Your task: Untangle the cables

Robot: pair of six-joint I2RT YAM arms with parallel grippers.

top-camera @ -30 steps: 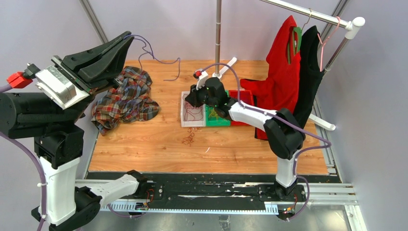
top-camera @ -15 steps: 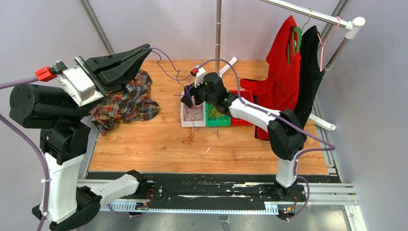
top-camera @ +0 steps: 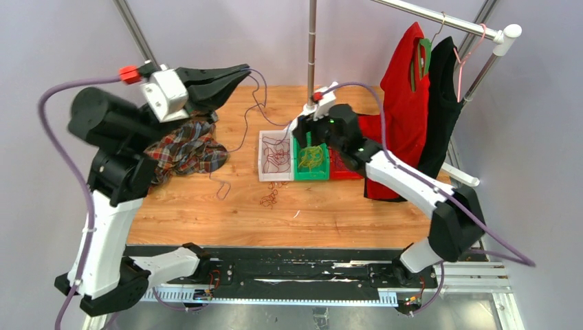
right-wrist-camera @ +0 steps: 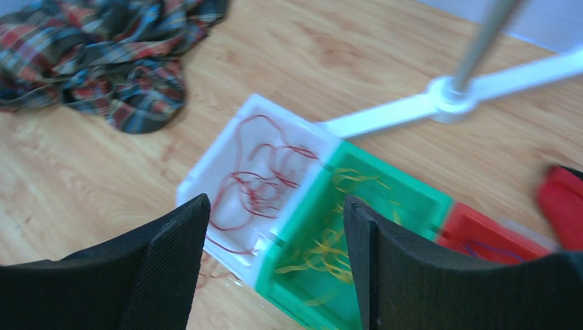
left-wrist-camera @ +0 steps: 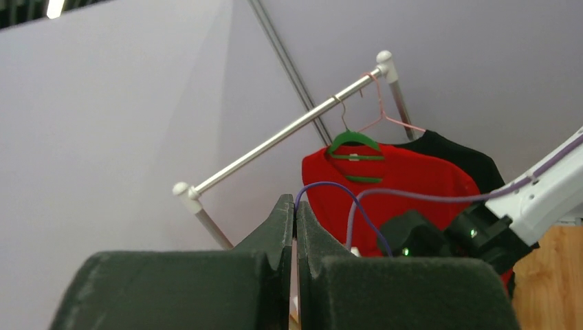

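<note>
Left fingers (top-camera: 242, 70): clamped on a purple cable (left-wrist-camera: 328, 183), raised high above the tabletop (top-camera: 344, 213).
Right fingers (top-camera: 309, 134): spread apart over white bin (right-wrist-camera: 213, 148) and green bin (right-wrist-camera: 399, 175).

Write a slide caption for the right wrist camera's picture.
The open right gripper above a white plastic bin of thin dark red wires, beside a green plastic bin of yellow wires.

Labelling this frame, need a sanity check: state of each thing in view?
left gripper: jaws shut on purple cable, raised
purple cable: hanging down to table
right gripper: jaws open, empty
white bin: holds dark red cables
green bin: holds yellow cables
plaid shirt: crumpled on table
red shirt: hung on rack
black shirt: hung on rack
</note>
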